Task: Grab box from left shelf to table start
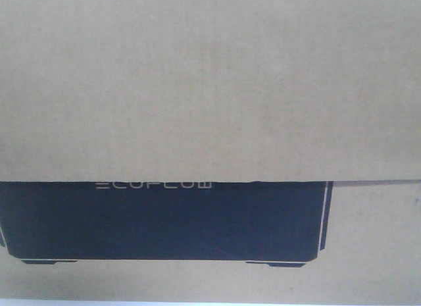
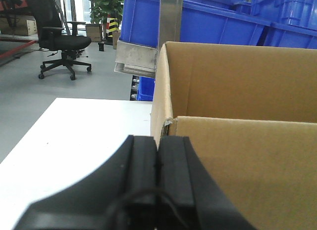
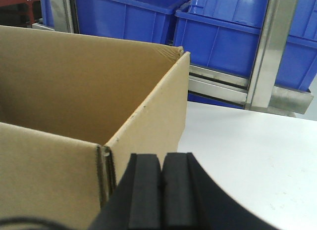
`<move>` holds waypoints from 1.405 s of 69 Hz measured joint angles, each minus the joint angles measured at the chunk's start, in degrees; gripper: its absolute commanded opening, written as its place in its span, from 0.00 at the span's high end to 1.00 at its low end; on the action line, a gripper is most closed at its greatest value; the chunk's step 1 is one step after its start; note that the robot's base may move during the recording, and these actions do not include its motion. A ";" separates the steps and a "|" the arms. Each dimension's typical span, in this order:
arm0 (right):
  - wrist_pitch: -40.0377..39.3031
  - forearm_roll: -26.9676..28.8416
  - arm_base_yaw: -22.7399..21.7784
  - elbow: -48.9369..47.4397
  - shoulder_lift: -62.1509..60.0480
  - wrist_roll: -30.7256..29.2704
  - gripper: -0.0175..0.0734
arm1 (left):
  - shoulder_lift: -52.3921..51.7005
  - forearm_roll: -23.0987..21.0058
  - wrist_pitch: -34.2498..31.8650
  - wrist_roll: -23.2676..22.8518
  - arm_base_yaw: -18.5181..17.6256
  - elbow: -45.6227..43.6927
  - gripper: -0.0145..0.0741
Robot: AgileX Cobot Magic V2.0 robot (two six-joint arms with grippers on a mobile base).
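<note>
Landmark: the box [image 2: 237,156] is taken as the reference for every place.
Chair: a black office chair [image 2: 62,39] is seen on the grey floor [image 2: 29,99], far left of the box.
Left tool: the left tool [image 2: 157,173] is held at the box's left corner; its black fingers are pressed together with nothing between them.
Box: the open brown box is set on the white bench [image 2: 74,136]; in the front view its side [image 1: 210,82] fills the picture, with a black print and pale lettering [image 1: 154,185].
Right tool: the right tool [image 3: 161,190] is held at the box's right corner [image 3: 148,126], fingers together, gripping nothing.
Shelf: the metal shelf [image 3: 270,52] with blue bins [image 3: 228,47] is seen behind the box.
</note>
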 measured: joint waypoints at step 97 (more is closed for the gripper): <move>-0.09 0.00 0.00 0.00 0.00 0.00 0.74 | 0.00 -1.50 -22.70 0.00 -0.05 20.49 0.95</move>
